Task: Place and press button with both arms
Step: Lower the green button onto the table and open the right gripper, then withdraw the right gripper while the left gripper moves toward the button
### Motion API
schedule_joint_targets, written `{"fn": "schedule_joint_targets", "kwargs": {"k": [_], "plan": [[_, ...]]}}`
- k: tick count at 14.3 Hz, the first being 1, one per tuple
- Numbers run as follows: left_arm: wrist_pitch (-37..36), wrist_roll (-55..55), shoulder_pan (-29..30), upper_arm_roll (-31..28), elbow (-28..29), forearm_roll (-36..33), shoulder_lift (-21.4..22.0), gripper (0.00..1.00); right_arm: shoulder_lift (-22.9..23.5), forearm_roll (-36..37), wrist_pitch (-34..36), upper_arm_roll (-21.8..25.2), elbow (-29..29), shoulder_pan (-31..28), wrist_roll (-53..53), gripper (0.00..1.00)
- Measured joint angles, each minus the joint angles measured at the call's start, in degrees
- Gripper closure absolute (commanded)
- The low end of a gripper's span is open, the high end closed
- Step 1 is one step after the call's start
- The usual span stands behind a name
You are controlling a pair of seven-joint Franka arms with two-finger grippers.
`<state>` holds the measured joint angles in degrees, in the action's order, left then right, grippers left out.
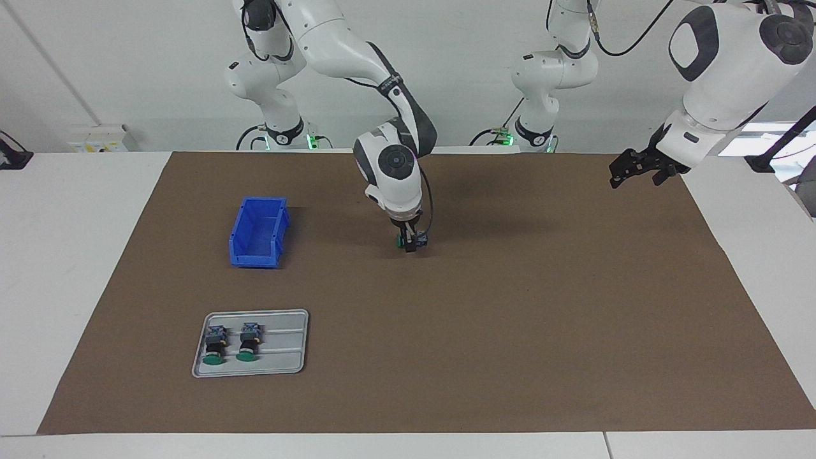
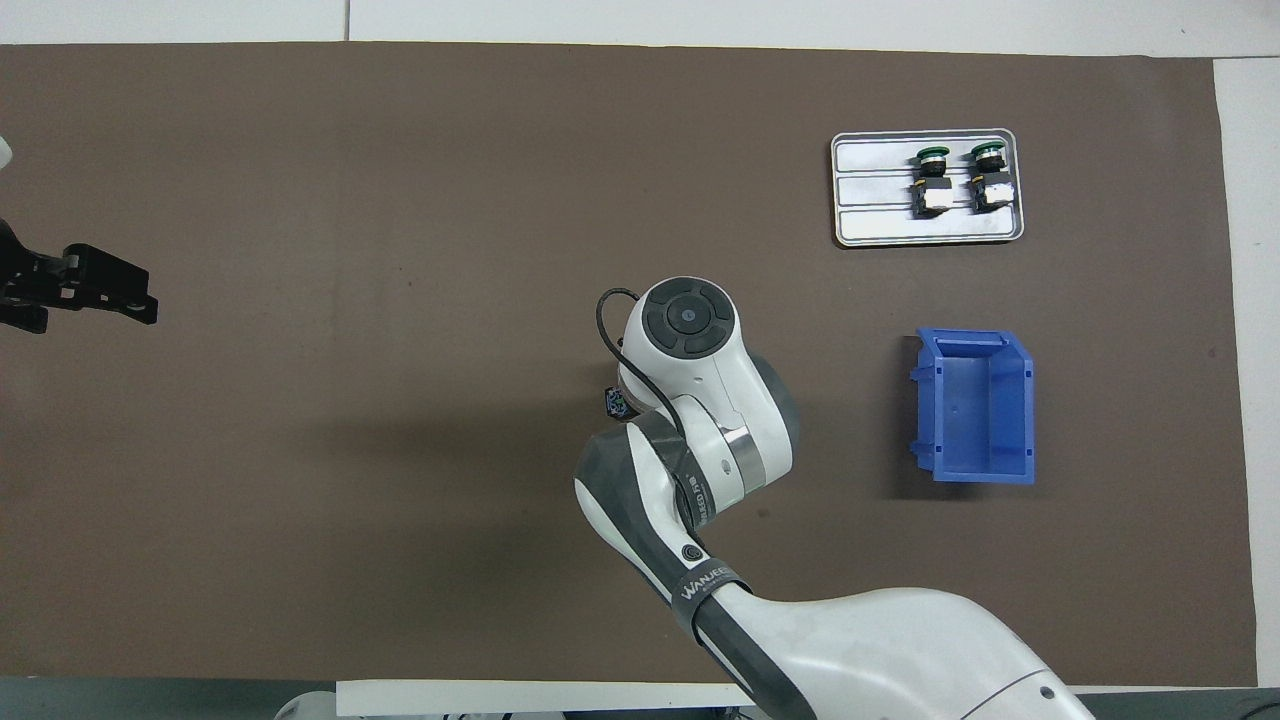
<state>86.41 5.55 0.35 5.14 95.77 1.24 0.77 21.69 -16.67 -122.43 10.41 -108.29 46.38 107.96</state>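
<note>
The button sits at the middle of the facing view, lying sideways in the right pincer, green cap toward the picture's left and blue-grey block toward its right, on the brown mat that covers the tabletop. From overhead the right arm's wrist hides most of it; only the block's edge peeks out at centre frame. The right pincer is letting go of that button. In the lower left of the facing view a grey tray holds two more buttons lying side by side. Above it stands an empty blue bin. The left pincer waits in the upper right of the facing view, raised over the mat's edge; it is released.
</note>
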Motion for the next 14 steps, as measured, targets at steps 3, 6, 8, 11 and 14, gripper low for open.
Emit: {"fn": "schedule_joint_targets", "kwargs": {"k": [3, 6, 8, 11, 14], "plan": [[0.00, 9.11, -0.13, 0.17, 0.00, 0.01, 0.00, 0.00, -1.36, 0.03, 5.26, 1.86, 2.58, -0.98, -7.30, 0.01], [0.01, 18.57, -2.13, 0.46, 0.03, 0.06, 0.00, 0.00, -5.31, 0.03, 10.16, 2.88, 3.96, -4.50, -17.14, 0.01], [0.38, 29.71, -4.38, 0.62, 0.07, 0.67, 0.00, 0.00, -7.49, 0.19, 12.37, 2.95, 3.96, -6.92, -24.19, 0.01], [4.76, 50.90, -7.80, 0.87, 2.93, 5.48, 0.73, 0.00, -9.35, 2.25, 12.83, 2.93, 3.95, -12.18, -39.76, 0.01], [11.17, 74.61, -15.20, 1.10, 7.84, 6.59, 1.59, 0.00, -10.62, 2.53, 14.40, 2.89, 3.95, -18.94, -58.60, 0.01]]}}
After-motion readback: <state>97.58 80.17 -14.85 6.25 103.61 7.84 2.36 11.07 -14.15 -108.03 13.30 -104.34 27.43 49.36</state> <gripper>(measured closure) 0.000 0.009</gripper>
